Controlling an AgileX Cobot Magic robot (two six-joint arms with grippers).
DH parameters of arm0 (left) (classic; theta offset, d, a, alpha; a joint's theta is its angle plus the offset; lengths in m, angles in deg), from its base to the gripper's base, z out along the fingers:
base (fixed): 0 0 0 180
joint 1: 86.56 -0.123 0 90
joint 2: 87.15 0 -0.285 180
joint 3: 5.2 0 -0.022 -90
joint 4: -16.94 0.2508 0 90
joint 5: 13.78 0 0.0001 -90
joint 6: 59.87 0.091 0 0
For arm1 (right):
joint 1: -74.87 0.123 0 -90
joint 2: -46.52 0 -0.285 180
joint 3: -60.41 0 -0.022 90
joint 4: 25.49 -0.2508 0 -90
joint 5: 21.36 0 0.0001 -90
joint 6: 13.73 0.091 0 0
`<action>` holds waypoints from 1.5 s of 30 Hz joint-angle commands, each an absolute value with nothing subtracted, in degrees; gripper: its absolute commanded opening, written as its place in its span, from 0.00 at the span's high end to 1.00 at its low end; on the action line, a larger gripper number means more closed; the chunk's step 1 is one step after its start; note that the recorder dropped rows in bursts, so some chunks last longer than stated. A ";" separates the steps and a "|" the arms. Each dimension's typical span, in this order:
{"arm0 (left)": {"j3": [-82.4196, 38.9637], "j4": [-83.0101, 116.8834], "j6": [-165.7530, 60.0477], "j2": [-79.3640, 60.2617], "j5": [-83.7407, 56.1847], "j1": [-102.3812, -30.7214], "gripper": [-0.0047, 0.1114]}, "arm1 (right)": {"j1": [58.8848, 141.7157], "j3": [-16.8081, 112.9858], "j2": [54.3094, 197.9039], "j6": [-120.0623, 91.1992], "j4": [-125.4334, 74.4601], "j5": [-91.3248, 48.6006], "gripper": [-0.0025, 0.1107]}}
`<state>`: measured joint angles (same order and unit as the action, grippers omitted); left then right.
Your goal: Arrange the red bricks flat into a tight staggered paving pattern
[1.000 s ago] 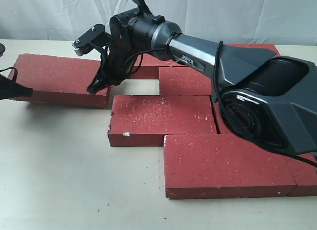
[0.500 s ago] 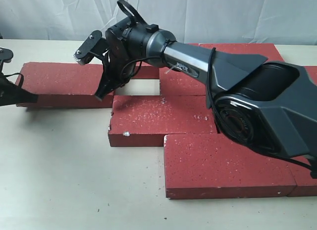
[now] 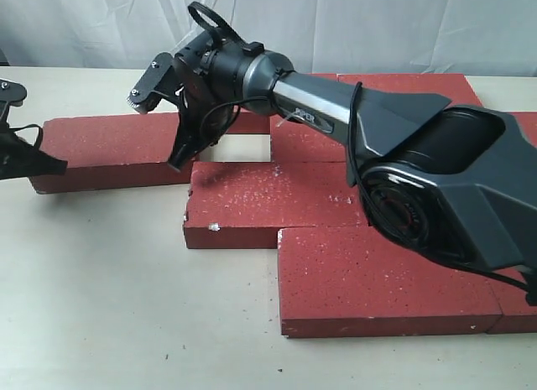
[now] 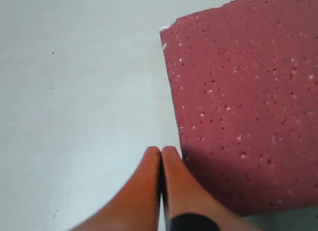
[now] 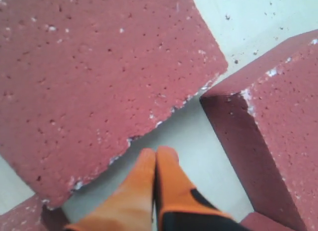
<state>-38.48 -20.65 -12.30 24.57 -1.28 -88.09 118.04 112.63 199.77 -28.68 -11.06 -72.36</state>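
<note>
Several red bricks lie flat on the table. A loose red brick (image 3: 109,145) lies at the left, a little apart from the laid group: a middle brick (image 3: 268,201), a front brick (image 3: 386,277) and back bricks (image 3: 315,138). My right gripper (image 3: 177,162) reaches across, shut and empty, with its tips at the loose brick's right end beside the bare gap (image 3: 232,149). In the right wrist view its fingertips (image 5: 156,152) sit between the loose brick (image 5: 94,77) and a neighbouring brick (image 5: 285,136). My left gripper (image 3: 52,165) is shut at the loose brick's left end (image 4: 243,107).
A white curtain (image 3: 377,25) hangs behind the pale table (image 3: 117,306). The right arm reaches over the right-hand bricks and hides part of them. More brick shows at the far right edge (image 3: 516,298).
The loose left brick has slid to the right toward the laid group, with my left gripper following at its left end. My right gripper has shifted slightly right.
</note>
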 commanded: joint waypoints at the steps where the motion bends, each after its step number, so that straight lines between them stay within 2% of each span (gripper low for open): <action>1: -38.73 -20.43 -12.31 24.64 1.95 -87.64 0.96 | 118.26 113.13 195.87 -27.10 -9.83 -76.83 0.99; 7: -38.73 -20.32 -12.31 23.30 3.08 -89.38 0.96 | 116.48 113.13 189.56 -26.97 -10.52 -86.32 0.99; 12: -38.73 -20.32 -12.43 23.31 5.39 -92.57 0.96 | 113.28 110.48 185.44 -32.10 -23.53 -83.86 0.99; 16: -38.73 -20.22 -13.17 23.31 5.23 -93.95 0.96 | 111.44 100.62 181.57 -35.05 -27.44 -78.19 0.99; 23: -37.61 -11.74 -24.02 23.85 6.40 -94.59 0.96 | 109.86 74.78 168.43 -40.66 -31.96 -62.81 0.99; 29: -30.40 -6.86 -29.96 29.53 -8.75 -98.22 0.96 | 109.86 59.25 159.04 -51.63 -36.04 -51.65 0.99; 45: -23.25 -13.54 -29.96 36.87 -16.70 -98.71 0.96 | 109.69 58.09 159.83 -51.37 -40.38 -40.01 0.99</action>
<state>-24.07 -12.07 -29.62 35.79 -16.28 -98.70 109.98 58.43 159.52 -51.00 -39.86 -41.29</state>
